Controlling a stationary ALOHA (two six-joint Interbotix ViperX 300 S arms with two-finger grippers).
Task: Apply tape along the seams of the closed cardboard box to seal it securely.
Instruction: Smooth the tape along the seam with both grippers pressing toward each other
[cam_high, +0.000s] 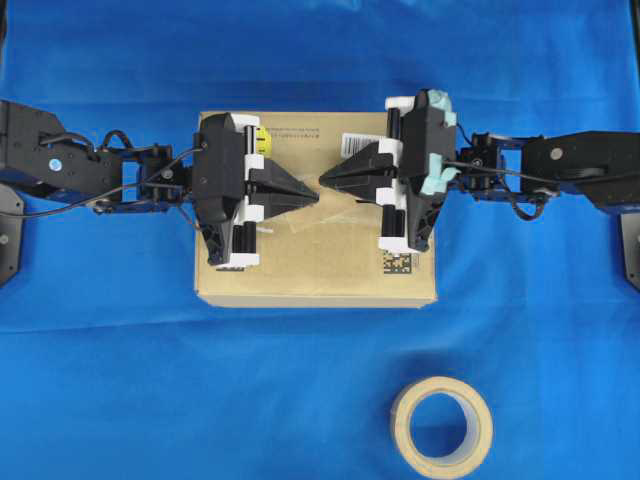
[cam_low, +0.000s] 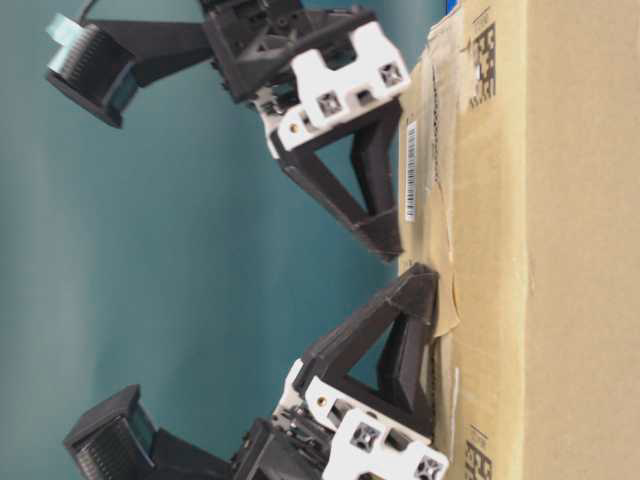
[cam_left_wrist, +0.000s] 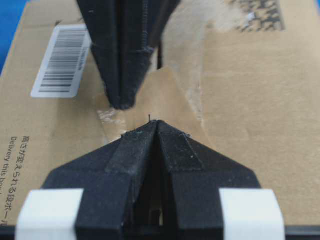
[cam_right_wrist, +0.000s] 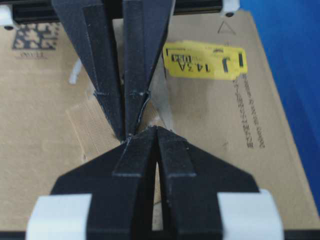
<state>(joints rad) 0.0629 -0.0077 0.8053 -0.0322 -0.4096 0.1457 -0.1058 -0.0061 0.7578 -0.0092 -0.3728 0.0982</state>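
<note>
Here both grippers (cam_high: 318, 190) meet mid-box (cam_high: 320, 270), edges distant.

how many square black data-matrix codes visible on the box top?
1 clear in the overhead view: a square black data-matrix code near the brown cardboard box's front right corner. Others may hide under the grippers.

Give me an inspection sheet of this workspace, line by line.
Surface: blue cloth covers the table.
Job's things: brown cardboard box, closed; small tan-brown paper tape piece lying on the top seam.
Clutter: cream ring-shaped tape roll on the cloth, apart from the box.
Grippers: left gripper and right gripper both shut, tips nearly meeting over the box top.
Cables: black cables along both arms.
Surroundings: nothing seen.
</note>
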